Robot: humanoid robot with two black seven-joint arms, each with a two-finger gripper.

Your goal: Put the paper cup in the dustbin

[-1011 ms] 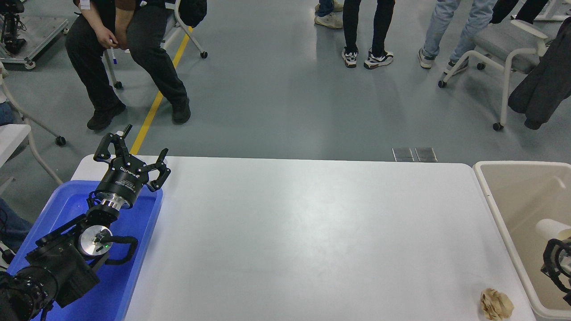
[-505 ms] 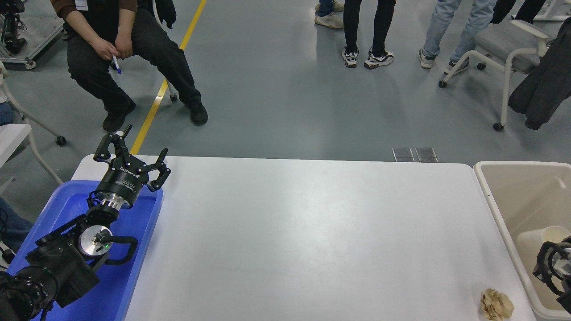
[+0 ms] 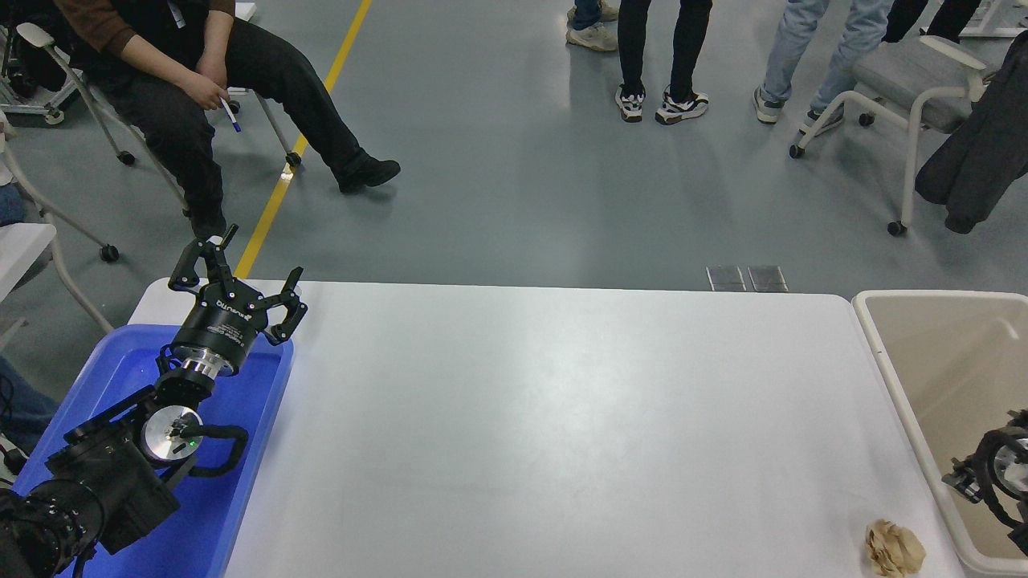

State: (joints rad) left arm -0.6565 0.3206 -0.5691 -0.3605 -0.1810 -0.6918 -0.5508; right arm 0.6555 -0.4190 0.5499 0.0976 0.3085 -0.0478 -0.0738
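the right black gripper [image 3: 976, 482] hangs inside the large beige rectangular plastic dustbin [image 3: 891, 353] at the white counter's [image 3: 562, 417] right end; whether its fingers are spread i cannot tell. the small white paper cup is not visible, so no bearing from them can be read; the left gripper [image 3: 233, 277], fingers spread, is parked far off.

A robotics lab: taped grey floor [image 3: 514, 185], onlookers' wheeled chairs [image 3: 907, 88].

grey glossy floor [image 3: 498, 185], yellow floor line [image 3: 301, 140], wheeled grey chair [image 3: 907, 88] right, people beyond white table [image 3: 562, 417].
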